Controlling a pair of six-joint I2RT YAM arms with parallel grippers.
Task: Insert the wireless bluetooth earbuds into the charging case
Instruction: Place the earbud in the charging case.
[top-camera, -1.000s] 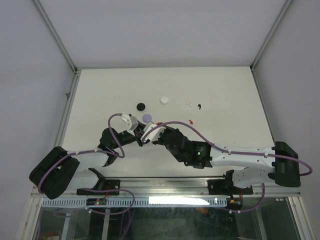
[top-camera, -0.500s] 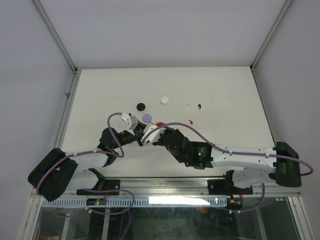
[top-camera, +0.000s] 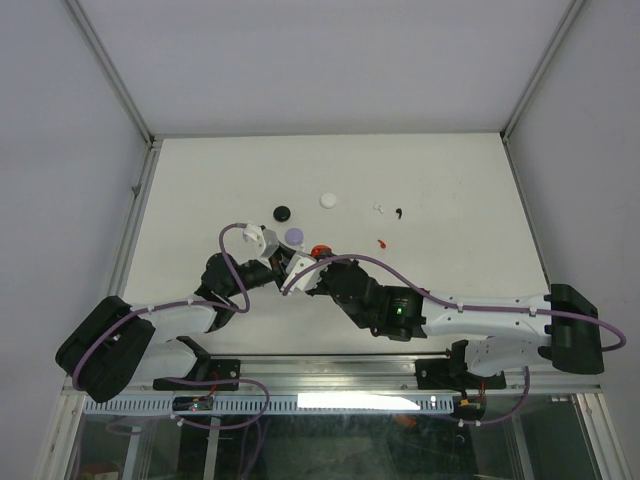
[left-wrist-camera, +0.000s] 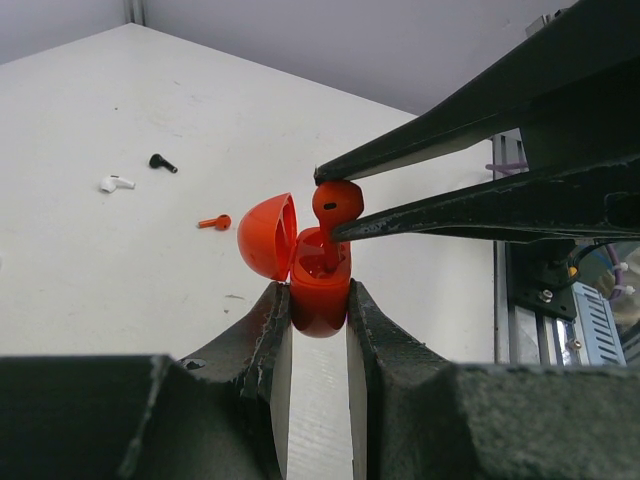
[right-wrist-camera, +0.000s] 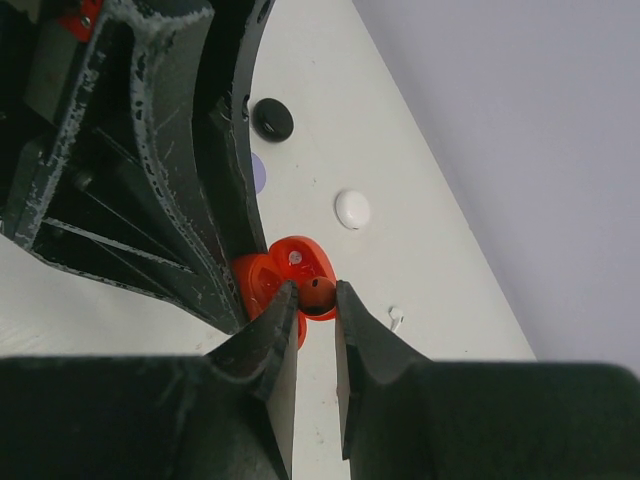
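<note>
My left gripper (left-wrist-camera: 318, 292) is shut on a red charging case (left-wrist-camera: 320, 312), held upright with its lid (left-wrist-camera: 268, 238) swung open to the left. My right gripper (right-wrist-camera: 316, 293) is shut on a red earbud (right-wrist-camera: 320, 298). In the left wrist view that earbud (left-wrist-camera: 338, 203) sits just above the case's mouth, with its stem reaching down into the case. From above, the red case (top-camera: 319, 250) shows where the two grippers meet. A second red earbud (top-camera: 382, 242) lies loose on the table.
A black earbud (top-camera: 399, 212) and a white earbud (top-camera: 378, 208) lie at the far right of the group. Round cases stand behind the grippers: white (top-camera: 328, 200), black (top-camera: 282, 211) and purple (top-camera: 294, 234). Frame rails edge the table.
My right wrist has crept slightly, and the red case shows more plainly from above. Neither grip has changed.
</note>
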